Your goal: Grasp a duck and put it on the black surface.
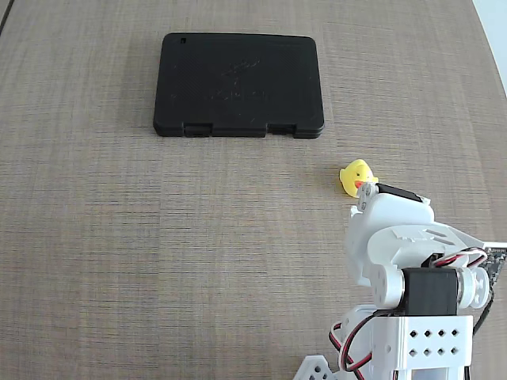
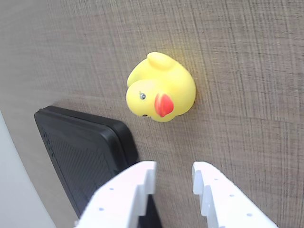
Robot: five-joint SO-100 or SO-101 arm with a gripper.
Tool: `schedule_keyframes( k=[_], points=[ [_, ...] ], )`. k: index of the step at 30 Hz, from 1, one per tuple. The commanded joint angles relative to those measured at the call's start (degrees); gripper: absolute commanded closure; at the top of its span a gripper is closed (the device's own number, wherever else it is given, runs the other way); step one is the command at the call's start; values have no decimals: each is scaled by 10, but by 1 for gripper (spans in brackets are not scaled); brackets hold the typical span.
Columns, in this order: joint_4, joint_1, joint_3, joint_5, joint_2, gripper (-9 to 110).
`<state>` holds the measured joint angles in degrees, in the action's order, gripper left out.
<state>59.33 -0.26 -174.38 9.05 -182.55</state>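
Note:
The tiny yellow duck [image 1: 356, 177] with an orange-red beak stands on the wood-grain table, to the right of and below the black slab [image 1: 238, 83] in the fixed view. The duck is clear of the slab. In the wrist view the duck [image 2: 161, 90] sits mid-frame, beak toward the camera. My gripper [image 2: 173, 176] enters from the bottom edge, its white fingers [image 2: 130, 185] apart and empty, a short way from the duck. Part of the slab [image 2: 80, 147] shows at lower left. In the fixed view the arm [image 1: 396, 237] hides the fingertips.
The arm's base [image 1: 420, 340] stands at the bottom right of the fixed view. The table's right edge [image 1: 493, 32] runs near the top right corner. The slab's notched tabs [image 1: 238, 129] face the arm.

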Motion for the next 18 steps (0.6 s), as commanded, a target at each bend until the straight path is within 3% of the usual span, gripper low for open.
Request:
schedule_keyframes(
  k=[1,8,18],
  points=[
    [-55,-19,68,-4,177,82],
    [-150,-28,203,3,488,68],
    [-115,-20,359,4,764,68]
  ],
)
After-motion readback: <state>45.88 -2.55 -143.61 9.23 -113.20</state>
